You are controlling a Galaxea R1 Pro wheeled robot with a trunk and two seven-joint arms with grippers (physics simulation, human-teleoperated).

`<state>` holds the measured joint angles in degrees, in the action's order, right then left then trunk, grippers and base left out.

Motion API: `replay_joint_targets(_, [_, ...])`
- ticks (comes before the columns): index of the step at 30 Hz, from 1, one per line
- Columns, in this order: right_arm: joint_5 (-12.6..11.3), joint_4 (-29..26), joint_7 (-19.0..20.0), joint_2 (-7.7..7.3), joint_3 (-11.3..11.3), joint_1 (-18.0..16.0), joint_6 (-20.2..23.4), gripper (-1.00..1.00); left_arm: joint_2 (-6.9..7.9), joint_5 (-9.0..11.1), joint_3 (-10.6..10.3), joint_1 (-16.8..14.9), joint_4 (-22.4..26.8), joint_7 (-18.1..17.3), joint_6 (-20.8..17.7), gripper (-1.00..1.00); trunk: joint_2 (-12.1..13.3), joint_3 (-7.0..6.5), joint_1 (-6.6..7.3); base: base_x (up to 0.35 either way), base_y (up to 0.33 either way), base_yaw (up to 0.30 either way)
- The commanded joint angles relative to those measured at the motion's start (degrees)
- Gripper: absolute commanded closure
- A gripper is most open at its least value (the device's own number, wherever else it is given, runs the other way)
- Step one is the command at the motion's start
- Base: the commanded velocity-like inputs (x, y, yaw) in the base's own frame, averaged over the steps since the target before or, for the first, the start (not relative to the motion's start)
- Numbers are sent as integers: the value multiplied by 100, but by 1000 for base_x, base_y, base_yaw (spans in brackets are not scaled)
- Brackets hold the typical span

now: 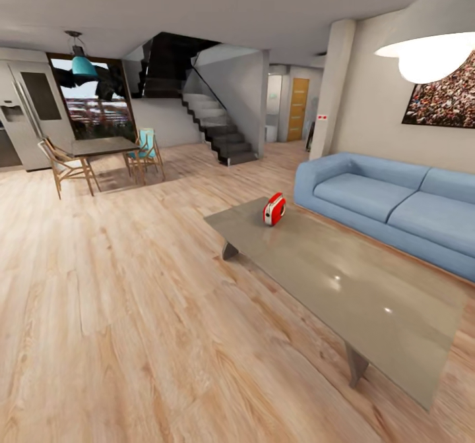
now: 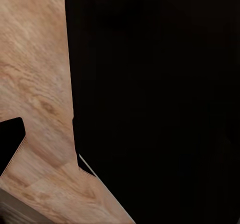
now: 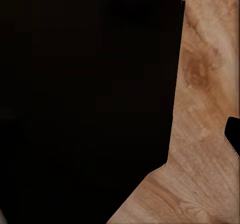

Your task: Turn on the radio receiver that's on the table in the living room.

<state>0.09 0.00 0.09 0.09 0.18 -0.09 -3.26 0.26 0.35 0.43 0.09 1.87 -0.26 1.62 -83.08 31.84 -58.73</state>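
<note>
The radio receiver (image 1: 274, 209), a small red box with white trim, stands upright near the far left corner of the low grey-taupe table (image 1: 369, 298) in the living room. It lies ahead and slightly right of me, some distance off across the wood floor (image 1: 132, 285). In the left wrist view a large black mass (image 2: 155, 94) hangs over floor planks, with a small dark tip (image 2: 10, 140) at the picture's edge. In the right wrist view there is a similar black mass (image 3: 85, 99) and a dark tip (image 3: 233, 134). I cannot read either gripper's jaws.
A blue sectional sofa (image 1: 389, 202) runs behind the table along the right wall, under a framed crowd picture (image 1: 443, 97). At the far left stand a dark dining table (image 1: 99, 146) with wooden chairs and a fridge. A staircase (image 1: 211, 120) rises at the back.
</note>
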Motion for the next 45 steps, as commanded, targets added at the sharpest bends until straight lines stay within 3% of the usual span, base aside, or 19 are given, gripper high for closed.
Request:
replay_joint_targets(1, [0,0,0,0,0,0,0,-100,0,0,0,0,1,0,-1,-100,0,0,0,324,0,0])
replay_joint_targets(45, [3,0,4,0,0,0,-8,-100,-2,0,-4,0,3,-35,-2,-100,0,0,0,324,75,0])
